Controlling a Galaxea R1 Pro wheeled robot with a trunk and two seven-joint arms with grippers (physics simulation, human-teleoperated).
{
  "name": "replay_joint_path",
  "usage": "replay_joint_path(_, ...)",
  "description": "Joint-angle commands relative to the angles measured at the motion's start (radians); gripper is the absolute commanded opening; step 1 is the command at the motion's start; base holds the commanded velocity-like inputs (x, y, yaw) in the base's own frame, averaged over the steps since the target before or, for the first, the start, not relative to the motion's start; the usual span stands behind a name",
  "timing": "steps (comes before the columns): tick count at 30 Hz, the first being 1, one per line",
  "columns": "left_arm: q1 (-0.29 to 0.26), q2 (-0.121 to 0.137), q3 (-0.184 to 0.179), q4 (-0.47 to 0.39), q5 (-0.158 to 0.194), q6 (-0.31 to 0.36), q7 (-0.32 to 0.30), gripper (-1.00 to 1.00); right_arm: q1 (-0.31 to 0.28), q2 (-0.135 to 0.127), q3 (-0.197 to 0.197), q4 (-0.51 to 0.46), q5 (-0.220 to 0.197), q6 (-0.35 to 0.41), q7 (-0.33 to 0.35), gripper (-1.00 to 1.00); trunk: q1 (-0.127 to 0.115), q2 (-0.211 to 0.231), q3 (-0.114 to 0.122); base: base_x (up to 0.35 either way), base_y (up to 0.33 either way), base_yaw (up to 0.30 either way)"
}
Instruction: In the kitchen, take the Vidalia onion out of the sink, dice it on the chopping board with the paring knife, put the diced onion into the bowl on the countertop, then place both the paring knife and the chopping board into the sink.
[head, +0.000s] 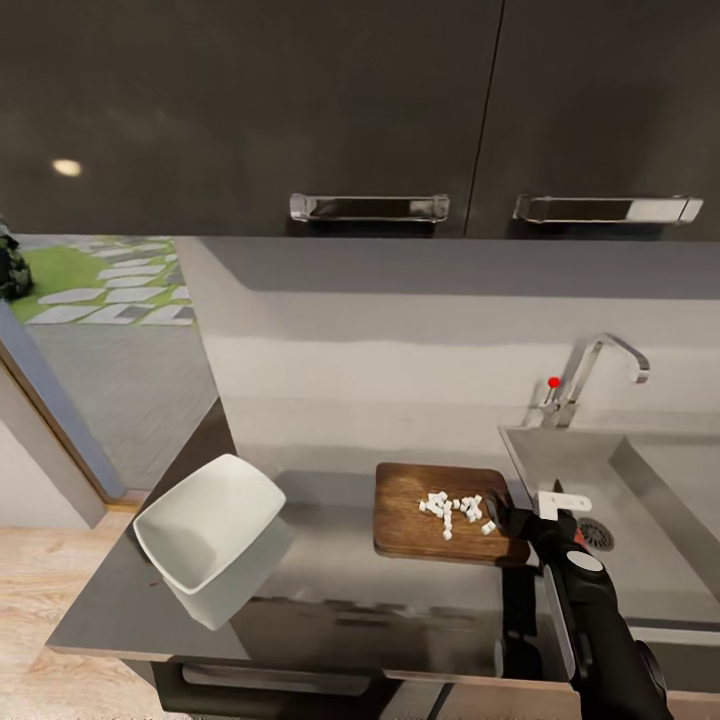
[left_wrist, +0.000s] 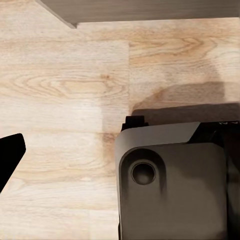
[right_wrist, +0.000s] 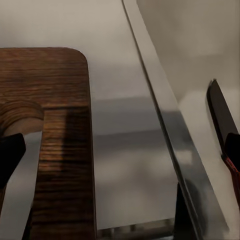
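The countertop (head: 330, 600) runs into the sink (head: 640, 520) at my right, with the white bowl (head: 212, 530) upright at the counter's left end and the chopping board (head: 440, 512) lying flat just beside the basin, its slot end under my right gripper (head: 505, 520). White onion dice (head: 452, 508) sit scattered on the board, and the paring knife (right_wrist: 223, 125) lies in the sink. Both sets of my fingers are parted.

Two dark wall cupboards (head: 250, 110) hang above the grey backsplash (head: 380, 340), each with a chrome bar handle (head: 369, 207) along its lower edge. Left of the backsplash, an opening shows a lawn with pale stepping stones (head: 110, 290). Light wood flooring (left_wrist: 65, 100) lies below.
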Motion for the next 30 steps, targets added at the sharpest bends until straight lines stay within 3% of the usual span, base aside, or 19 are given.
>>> replay_joint_path(1,-0.002,-0.001,-0.008,0.004,0.007,-0.007,0.001,1.0,-0.001,0.001,-0.002,-0.001,0.01,0.004,0.007,1.0,0.0,-0.001,-0.003,0.0,0.0,0.0)
replay_joint_path(29,-0.002,-0.001,-0.008,0.004,0.007,-0.007,0.001,1.0,-0.001,0.001,-0.002,0.001,0.011,0.003,0.007,1.0,0.0,-0.001,-0.04,0.0,0.0,0.0)
replay_joint_path(30,-0.002,-0.001,-0.008,0.004,0.007,-0.007,0.0,1.0,-0.001,0.001,-0.002,0.001,0.011,0.003,0.007,-1.0,0.0,-0.001,-0.04,0.0,0.0,0.0)
